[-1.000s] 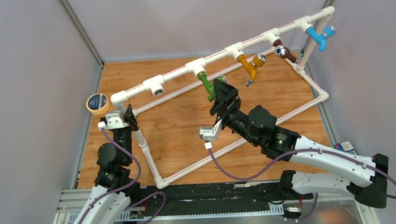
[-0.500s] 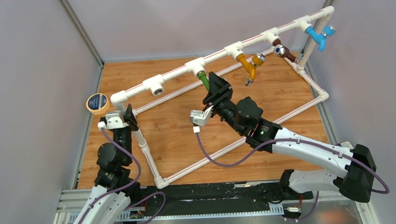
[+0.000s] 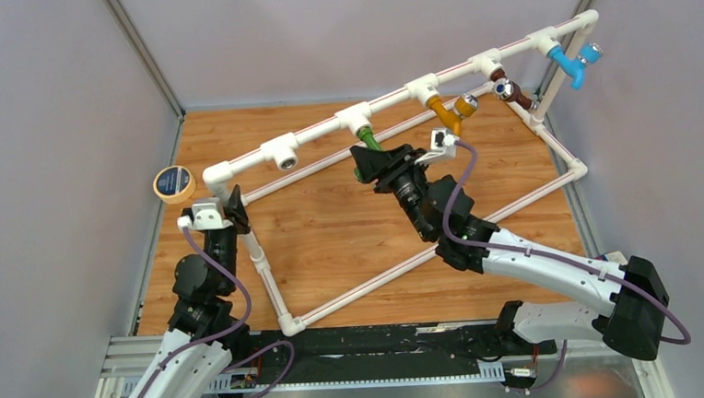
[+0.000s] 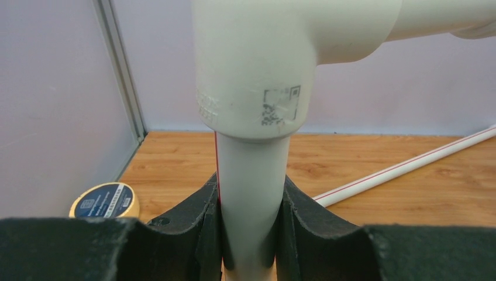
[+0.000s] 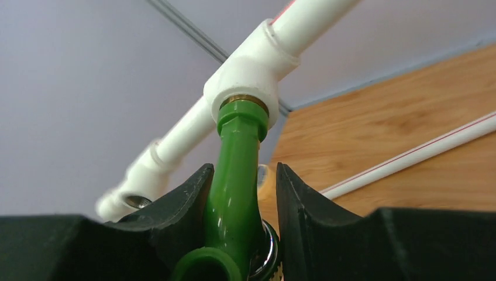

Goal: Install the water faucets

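Between the jaws of the right claw (image 5: pixel 243 172) sits the green faucet (image 5: pixel 237 146), with the jaws closed firmly on its body. Its brass-collared end is entered in the white tee fitting (image 5: pixel 248 82) directly ahead of the claw. The left claw (image 4: pixel 248 205) is clamped on the frame's upright pipe (image 4: pixel 251 170), apparently to steady it.

Judged step: screwing this faucet home. The next move calls for wrist rotation about the thread axis, without side load. An open tee fitting (image 5: pixel 135 201), further along to the claw's left, awaits a faucet.

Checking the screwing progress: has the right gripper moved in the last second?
Yes. The right gripper has shifted left toward the tape roll and rolled over, jaws clamped on the green faucet.
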Tool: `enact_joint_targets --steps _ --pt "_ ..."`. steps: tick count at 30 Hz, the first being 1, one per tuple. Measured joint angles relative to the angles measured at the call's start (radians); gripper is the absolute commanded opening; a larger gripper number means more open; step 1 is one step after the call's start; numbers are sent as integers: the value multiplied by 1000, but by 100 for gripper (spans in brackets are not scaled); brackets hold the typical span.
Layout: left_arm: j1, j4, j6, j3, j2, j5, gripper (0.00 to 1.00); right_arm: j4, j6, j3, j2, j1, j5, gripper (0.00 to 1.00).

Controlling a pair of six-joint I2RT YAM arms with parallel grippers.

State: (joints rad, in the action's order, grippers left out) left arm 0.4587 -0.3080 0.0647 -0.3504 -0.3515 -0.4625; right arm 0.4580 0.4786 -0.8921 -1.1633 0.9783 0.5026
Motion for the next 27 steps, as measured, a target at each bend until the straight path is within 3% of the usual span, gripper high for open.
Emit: enact_joint_targets --steps 1,3,4,7,9,14,19,23,27 --pt "0 0 -1 0 0 7 0 -4 192 1 1 0 32 3" --pt "5 1 -4 0 0 18 0 -16 431 3 1 0 72 22" --pt "6 1 -6 0 -1 21 0 -20 509 4 1 0 84 36" --pt "6 2 -6 0 -1 25 0 -27 648 10 5 1 95 62" --pt "5 2 -9 0 0 14 0 -24 703 21 26 -8 127 100" --pt "3 4 -9 0 1 8 0 3 720 84 155 -58 180 100" --pt "3 4 -9 0 0 8 0 13 557 134 277 -56 153 100" --pt "2 4 -9 0 0 8 0 -16 235 138 351 -56 72 100" --pt "3 3 -9 0 -1 8 0 -125 -252 71 378 -56 -72 100"
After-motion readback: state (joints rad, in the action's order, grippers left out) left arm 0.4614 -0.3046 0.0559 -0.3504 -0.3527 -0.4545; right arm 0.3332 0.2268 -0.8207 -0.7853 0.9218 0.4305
